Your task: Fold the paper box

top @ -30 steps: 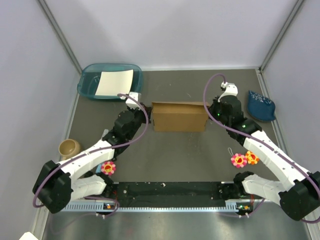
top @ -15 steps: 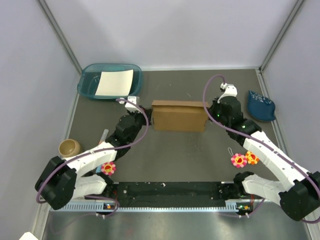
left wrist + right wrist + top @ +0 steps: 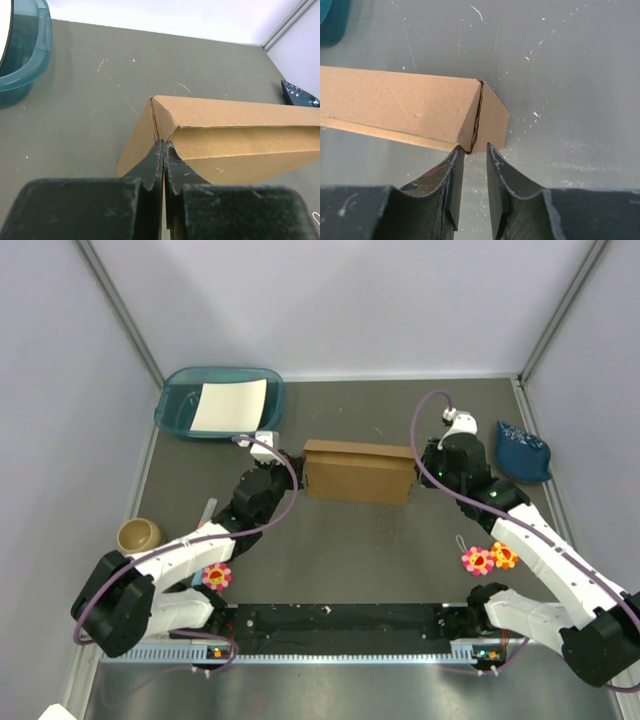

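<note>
Two pincers: I have one at each short end of the paper box (image 3: 360, 472), so the folded shape is braced from both sides rather than lifted.
Left pincer (image 3: 164, 146): the fingers are pressed flat together with nothing between them. Their tips touch the box's near corner where the end-wall seam meets the lid edge. I read it as a pushing tool to hold that corner tucked.
Right pincer (image 3: 474, 149): a narrow gap, gripping nothing. The tips sit either side of the foot of the dark seam on the opposite end wall.
Box position: mid-desk and standing upright between the two arms, with its long sides running left to right. The lid is still ajar along its long front side.
Box material: plain brown corrugated cardboard, matte, with crisp creases. The end seams gape slightly, and the lid's long edge shows a thin raw line.
Stage, my judgement: the folding looks nearly done, though the end seams want seating.
Desk (image 3: 360, 560): dark grey and matte, scuffed with pale scratches and specks.
Farther out: a teal tray (image 3: 170, 412) of translucent plastic with a rounded rim holds a white sheet (image 3: 228, 405), well apart at the far left.
</note>
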`<action>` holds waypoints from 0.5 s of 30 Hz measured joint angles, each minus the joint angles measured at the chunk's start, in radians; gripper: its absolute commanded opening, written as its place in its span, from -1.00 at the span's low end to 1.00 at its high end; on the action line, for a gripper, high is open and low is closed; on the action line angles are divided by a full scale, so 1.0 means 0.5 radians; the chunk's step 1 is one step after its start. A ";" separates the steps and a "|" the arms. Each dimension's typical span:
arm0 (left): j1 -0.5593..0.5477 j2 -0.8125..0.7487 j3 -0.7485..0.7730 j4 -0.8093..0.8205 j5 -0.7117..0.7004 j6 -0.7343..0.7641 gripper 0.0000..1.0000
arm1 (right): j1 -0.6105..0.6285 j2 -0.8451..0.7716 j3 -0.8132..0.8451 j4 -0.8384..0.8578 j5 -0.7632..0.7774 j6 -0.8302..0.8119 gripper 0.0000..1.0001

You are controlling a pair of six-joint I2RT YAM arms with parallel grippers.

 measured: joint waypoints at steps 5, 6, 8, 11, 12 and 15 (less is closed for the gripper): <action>-0.001 0.005 0.067 -0.117 -0.015 0.016 -1.00 | 0.000 -0.027 0.105 -0.133 -0.007 -0.011 -0.46; -0.002 0.006 0.075 -0.129 -0.018 0.017 -1.00 | 0.000 -0.034 0.127 -0.138 -0.008 -0.018 -0.46; -0.002 0.011 0.087 -0.144 -0.021 0.021 -1.00 | 0.000 -0.039 0.175 -0.150 -0.007 -0.036 -0.46; -0.002 0.028 0.108 -0.153 -0.022 0.024 -1.00 | 0.000 -0.039 0.209 -0.149 -0.006 -0.053 -0.46; -0.002 0.033 0.116 -0.161 -0.022 0.025 -1.00 | 0.000 -0.039 0.210 -0.152 -0.006 -0.053 -0.46; -0.002 0.037 0.127 -0.176 -0.023 0.027 -1.00 | 0.000 -0.042 0.210 -0.154 -0.008 -0.053 -0.47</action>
